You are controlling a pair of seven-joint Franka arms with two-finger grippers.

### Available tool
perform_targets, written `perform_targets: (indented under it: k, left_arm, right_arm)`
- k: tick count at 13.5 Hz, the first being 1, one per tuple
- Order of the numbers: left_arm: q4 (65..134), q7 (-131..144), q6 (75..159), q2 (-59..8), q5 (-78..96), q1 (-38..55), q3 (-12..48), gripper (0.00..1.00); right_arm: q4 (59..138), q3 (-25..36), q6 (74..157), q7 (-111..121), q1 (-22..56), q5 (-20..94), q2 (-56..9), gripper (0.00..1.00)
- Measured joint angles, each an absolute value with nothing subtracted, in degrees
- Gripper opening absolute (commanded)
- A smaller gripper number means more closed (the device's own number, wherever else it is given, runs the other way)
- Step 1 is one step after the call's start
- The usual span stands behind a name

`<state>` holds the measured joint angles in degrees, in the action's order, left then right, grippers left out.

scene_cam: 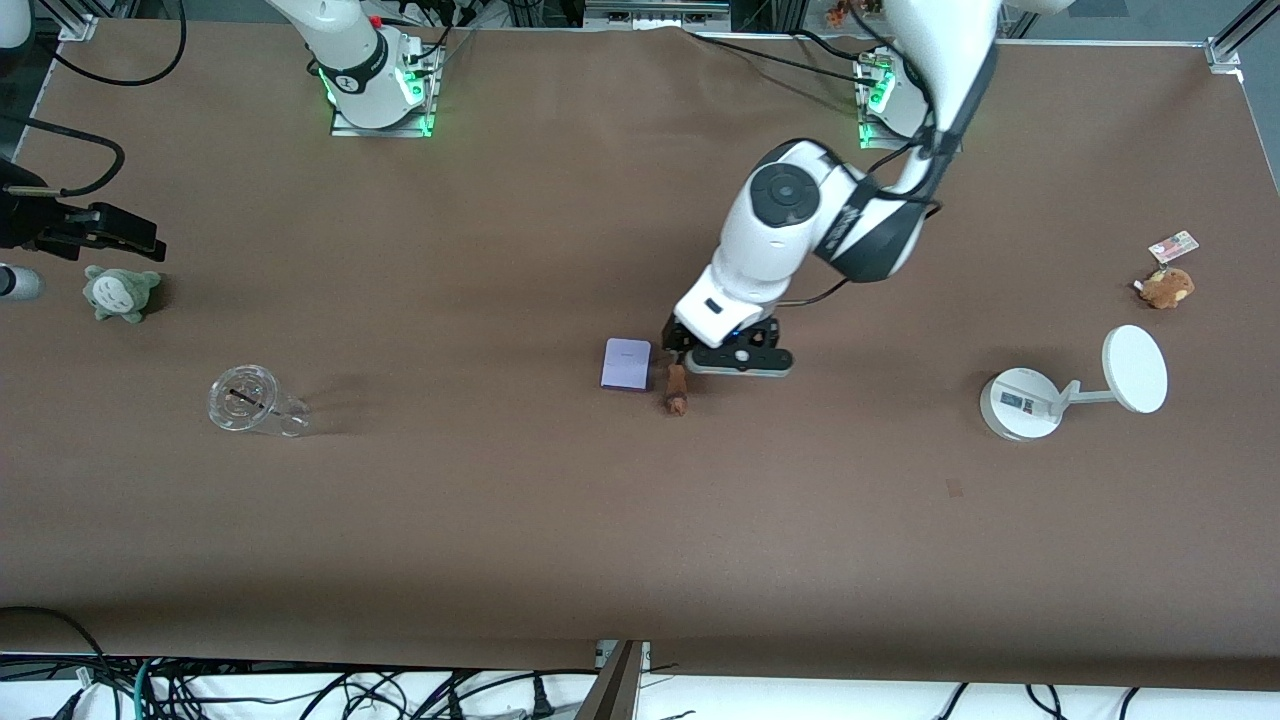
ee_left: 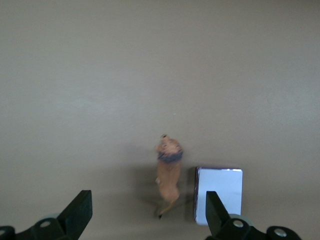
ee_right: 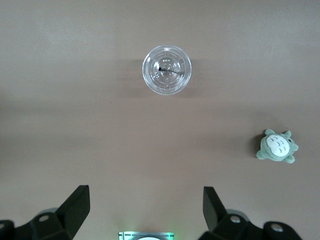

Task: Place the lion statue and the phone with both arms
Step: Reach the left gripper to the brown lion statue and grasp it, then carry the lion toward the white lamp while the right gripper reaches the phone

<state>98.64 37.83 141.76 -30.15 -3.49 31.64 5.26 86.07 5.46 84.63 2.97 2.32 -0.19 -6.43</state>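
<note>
The lion statue (scene_cam: 676,390) lies on the brown table near its middle, orange-brown with a darker mane end. The phone (scene_cam: 627,364) lies flat right beside it, toward the right arm's end. My left gripper (scene_cam: 690,352) is low over both, open and empty. In the left wrist view the lion statue (ee_left: 168,175) lies between and ahead of the spread fingers, and the phone (ee_left: 220,192) lies by one fingertip (ee_left: 214,210). My right gripper (scene_cam: 125,235) waits in the air at the right arm's end of the table, open and empty (ee_right: 145,215).
A clear plastic cup (scene_cam: 250,400) stands upright and a grey-green plush (scene_cam: 122,292) sits at the right arm's end. A white round-based stand with a disc (scene_cam: 1025,402) and a brown plush with a tag (scene_cam: 1165,287) are at the left arm's end.
</note>
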Motion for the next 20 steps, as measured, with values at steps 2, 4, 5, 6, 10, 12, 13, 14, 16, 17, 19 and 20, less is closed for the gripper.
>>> perform_targets:
  k: [2,4,5,6,10,12,13,14,16,17,19,20]
  left_arm:
    - [98.65,38.09,149.41,-34.06,-6.90,31.85,5.21,1.00]
    - [98.60,38.10,154.61,-37.33,-7.62,32.69,5.24,1.00]
    - [98.59,38.12,155.20,-38.47,-7.67,33.31,5.23,1.00]
    - [98.58,38.14,155.31,-39.44,-7.68,33.88,5.24,1.00]
    - [98.57,38.27,155.33,-40.85,-7.70,34.55,5.03,0.58]
    - [98.56,38.28,155.33,-40.85,-8.18,34.49,4.45,0.38]
    - [98.55,38.28,155.33,-40.87,-8.32,34.42,4.25,0.32]
    - [98.56,38.28,155.33,-40.93,-8.35,34.36,4.09,0.23]
    - [98.52,38.28,155.36,-41.00,-8.39,33.94,3.91,0.11]
    - [98.44,38.28,155.35,-41.01,-8.42,33.67,3.90,0.10]
    - [98.21,38.28,155.05,-40.61,-8.49,32.79,3.80,0.10]
    - [98.16,38.24,153.43,-39.77,-8.59,31.98,3.73,0.10]
  right_arm:
    - [86.07,5.46,84.63,2.97,2.32,-0.19,-6.44,1.00]
    - [86.08,5.46,84.63,2.97,2.32,-0.19,-6.45,1.00]
    - [86.08,5.46,84.63,2.97,2.32,-0.19,-6.45,1.00]
    - [86.08,5.46,84.63,2.98,2.32,-0.19,-6.45,1.00]
    - [86.08,5.46,84.63,2.99,2.32,-0.19,-6.47,1.00]
    - [86.08,5.46,84.63,2.99,2.32,-0.19,-6.47,1.00]
    - [86.08,5.46,84.63,2.99,2.32,-0.19,-6.48,1.00]
    - [86.08,5.46,84.63,2.99,2.32,-0.19,-6.49,1.00]
    - [86.08,5.46,84.63,2.99,2.32,-0.19,-6.56,1.00]
    - [86.08,5.46,84.63,2.99,2.32,-0.19,-6.66,1.00]
    - [86.08,5.46,84.70,2.97,2.32,-0.19,-7.02,1.00]
    - [86.08,5.46,84.80,2.97,2.32,-0.19,-7.28,1.00]
